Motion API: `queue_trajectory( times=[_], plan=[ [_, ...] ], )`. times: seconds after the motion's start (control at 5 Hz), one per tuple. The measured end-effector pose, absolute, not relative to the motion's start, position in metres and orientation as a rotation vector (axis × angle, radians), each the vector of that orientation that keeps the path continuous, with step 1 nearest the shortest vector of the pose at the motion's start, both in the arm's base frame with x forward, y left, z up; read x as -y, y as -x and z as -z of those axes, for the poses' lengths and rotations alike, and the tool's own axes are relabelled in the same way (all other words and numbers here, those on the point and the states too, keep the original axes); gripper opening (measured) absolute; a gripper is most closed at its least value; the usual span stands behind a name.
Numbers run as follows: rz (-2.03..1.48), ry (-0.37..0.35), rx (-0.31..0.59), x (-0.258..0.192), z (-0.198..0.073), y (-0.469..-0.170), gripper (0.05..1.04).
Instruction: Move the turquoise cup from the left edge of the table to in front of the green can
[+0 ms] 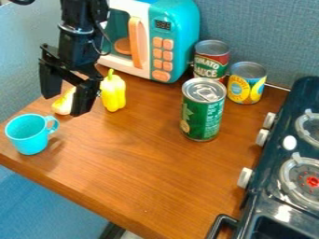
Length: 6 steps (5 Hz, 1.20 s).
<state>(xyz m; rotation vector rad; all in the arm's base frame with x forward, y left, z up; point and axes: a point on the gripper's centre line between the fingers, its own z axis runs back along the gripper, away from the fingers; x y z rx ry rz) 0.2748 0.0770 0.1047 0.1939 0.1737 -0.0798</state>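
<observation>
Dark toy stove (266, 186) nearest me, the wooden tabletop (156, 172) held a turquoise cup (26, 137), a yellow bell pepper (113, 95) and a half-hidden pale yellow item (61, 106) near the claw (61, 105), which hung wide open, seemingly empty, with nothing lifted.

Yellow pepper (113, 95) (yellow stem), seemingly upright on counter (146, 161); pale-yellow piece (63, 105) beside, partly hidden.

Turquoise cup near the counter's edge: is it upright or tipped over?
Upright. The turquoise cup stands on its base on the wooden counter, with its round mouth facing up and its handle out to the side.
</observation>
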Motion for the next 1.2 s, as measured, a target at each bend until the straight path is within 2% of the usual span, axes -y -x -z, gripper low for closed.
queue_trajectory(
  times=[0.2,0.4,0.6,0.8,1.2],
  plan=[
    [0.083,-0.189,-0.196,-0.077,-0.097,-0.272,1.009],
    [0.115,-0.197,-0.156,-0.074,-0.092,-0.251,1.01],
    [0.154,-0.255,-0.079,-0.078,-0.103,-0.232,1.01],
    [0.142,-0.276,-0.064,-0.086,-0.102,-0.225,1.009],
    [0.06,-0.229,-0.088,-0.116,-0.08,-0.233,1.009]
  ],
)
